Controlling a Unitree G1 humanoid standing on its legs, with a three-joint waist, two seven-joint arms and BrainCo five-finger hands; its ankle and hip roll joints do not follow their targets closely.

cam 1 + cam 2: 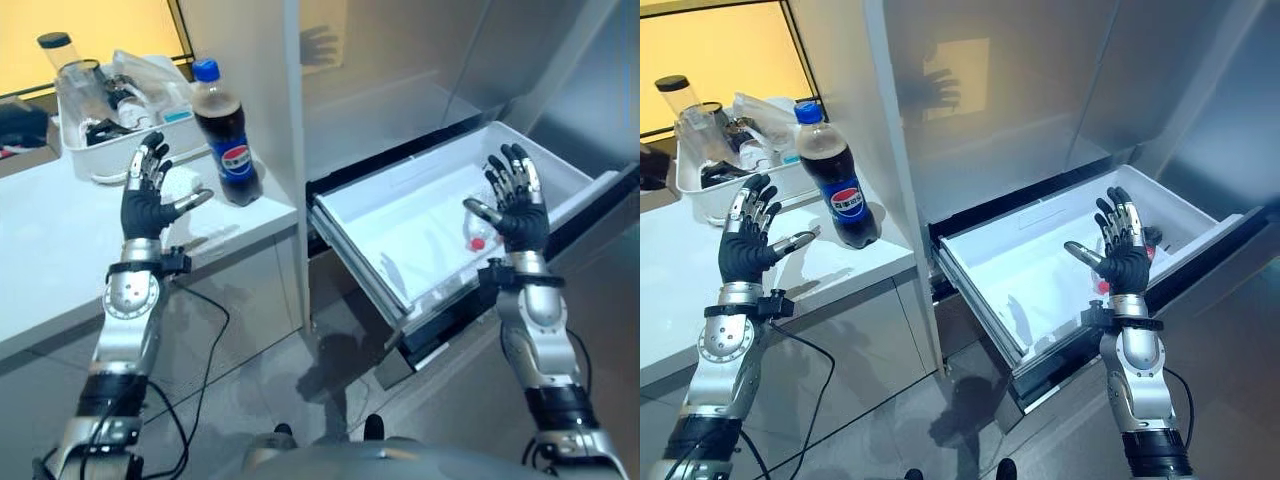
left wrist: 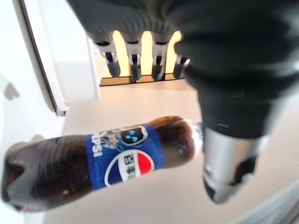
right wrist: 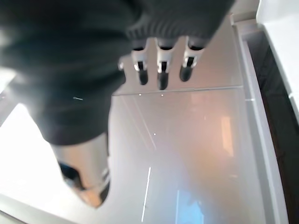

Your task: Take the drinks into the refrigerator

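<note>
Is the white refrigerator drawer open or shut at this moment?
Open. The white plastic refrigerator drawer is pulled out from the silver cabinet, its inside exposed, with a clear red-capped bottle lying in it behind the raised right hand.

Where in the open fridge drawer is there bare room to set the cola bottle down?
The drawer floor is bare across its left and middle, between the front wall and the right hand. A small red-capped bottle lies by that hand. The cola bottle stands on the counter, beside the left hand.
</note>
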